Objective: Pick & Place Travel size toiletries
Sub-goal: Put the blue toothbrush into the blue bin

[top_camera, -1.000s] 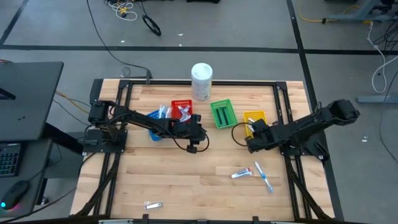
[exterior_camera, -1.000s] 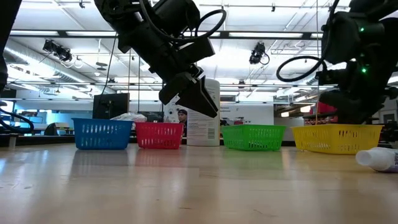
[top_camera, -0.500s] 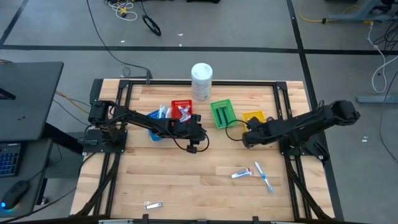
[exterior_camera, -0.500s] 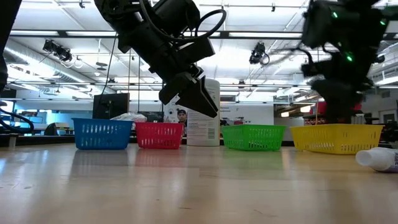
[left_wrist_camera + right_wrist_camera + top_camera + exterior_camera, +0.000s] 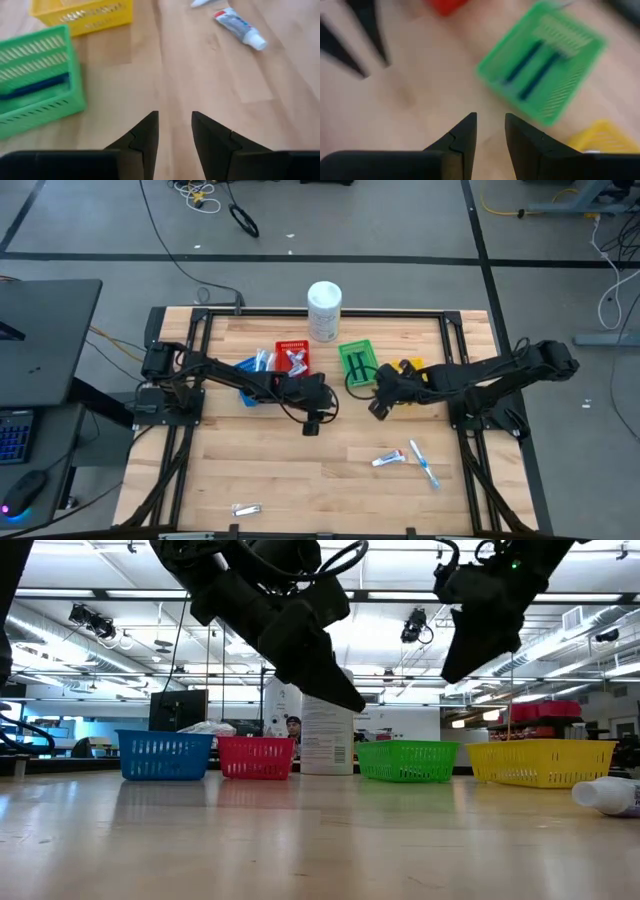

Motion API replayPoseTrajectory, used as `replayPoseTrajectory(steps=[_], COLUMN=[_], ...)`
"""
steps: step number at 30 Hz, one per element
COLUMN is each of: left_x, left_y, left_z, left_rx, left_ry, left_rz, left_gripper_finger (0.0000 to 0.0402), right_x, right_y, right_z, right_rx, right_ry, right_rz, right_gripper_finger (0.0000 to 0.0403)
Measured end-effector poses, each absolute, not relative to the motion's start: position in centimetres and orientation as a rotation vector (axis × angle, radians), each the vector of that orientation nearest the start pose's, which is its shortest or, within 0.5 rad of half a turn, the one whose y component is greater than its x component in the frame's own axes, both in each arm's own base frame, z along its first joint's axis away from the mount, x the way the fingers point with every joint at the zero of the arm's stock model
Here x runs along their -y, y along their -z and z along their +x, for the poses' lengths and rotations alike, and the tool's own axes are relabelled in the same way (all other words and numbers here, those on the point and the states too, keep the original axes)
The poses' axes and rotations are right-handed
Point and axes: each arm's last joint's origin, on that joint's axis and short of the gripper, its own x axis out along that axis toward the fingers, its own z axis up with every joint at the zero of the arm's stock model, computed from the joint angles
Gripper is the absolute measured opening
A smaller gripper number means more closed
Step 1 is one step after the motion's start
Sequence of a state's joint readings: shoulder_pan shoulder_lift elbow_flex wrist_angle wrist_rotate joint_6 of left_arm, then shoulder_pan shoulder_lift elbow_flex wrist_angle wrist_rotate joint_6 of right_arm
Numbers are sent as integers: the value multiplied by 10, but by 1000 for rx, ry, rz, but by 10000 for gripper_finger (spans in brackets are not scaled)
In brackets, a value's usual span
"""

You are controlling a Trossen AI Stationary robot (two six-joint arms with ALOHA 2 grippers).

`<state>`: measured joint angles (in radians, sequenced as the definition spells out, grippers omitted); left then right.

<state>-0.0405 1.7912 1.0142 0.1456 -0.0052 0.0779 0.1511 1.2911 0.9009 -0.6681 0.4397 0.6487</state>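
Bright overhead ceiling lights; soft shadows; right wrist view motion-blurred; others sharp.

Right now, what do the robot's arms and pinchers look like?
Both arms are dark, nearly black, built of jointed segments with black cables looping beside them. The left gripper and the right gripper each end in two flat, black, wedge-shaped fingers with a stepped notch. The right arm shows a small green light.

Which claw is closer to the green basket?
The right claw, just beside the green basket's near corner. The left claw hangs farther off, nearer the red basket.
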Motion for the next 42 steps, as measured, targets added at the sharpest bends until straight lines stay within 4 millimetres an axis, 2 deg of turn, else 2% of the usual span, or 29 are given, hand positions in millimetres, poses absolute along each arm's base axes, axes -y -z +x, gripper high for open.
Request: replayPoseTrajectory(steps=[5, 9, 12, 17, 24, 27, 32, 37, 42], left_x=[23, 39, 55, 82, 124, 140, 170, 194, 208], left_y=[-174, -180, -187, -195, -191, -190, -197, -196, -196], left_z=[371, 362, 350, 327, 299, 286, 269, 250, 236], left_rx=[-649, -688, -736, -833, -962, -1007, -971, -979, -937], left_ry=[29, 8, -7, -2, -6, -24, -37, -62, -122], left_rz=[102, 143, 156, 139, -35, -88, -218, -298, -349], left_gripper_finger=[110, 102, 100, 105, 115, 119, 121, 121, 122], right_x=[-36, -48, -55, -59, -49, -43, -36, -39, -46], right_y=[-237, -238, -242, -247, -247, -242, -227, -212, -208], right_z=[241, 242, 245, 256, 287, 304, 323, 327, 326], right_rx=[-932, -904, -846, -682, -571, -528, -502, -559, -590], right_ry=[440, 392, 366, 436, 266, 149, 17, -36, -179], right_rz=[368, 380, 315, 103, 1, -36, -30, -57, -142], right_gripper_finger=[111, 111, 111, 111, 128, 147, 184, 206, 209])
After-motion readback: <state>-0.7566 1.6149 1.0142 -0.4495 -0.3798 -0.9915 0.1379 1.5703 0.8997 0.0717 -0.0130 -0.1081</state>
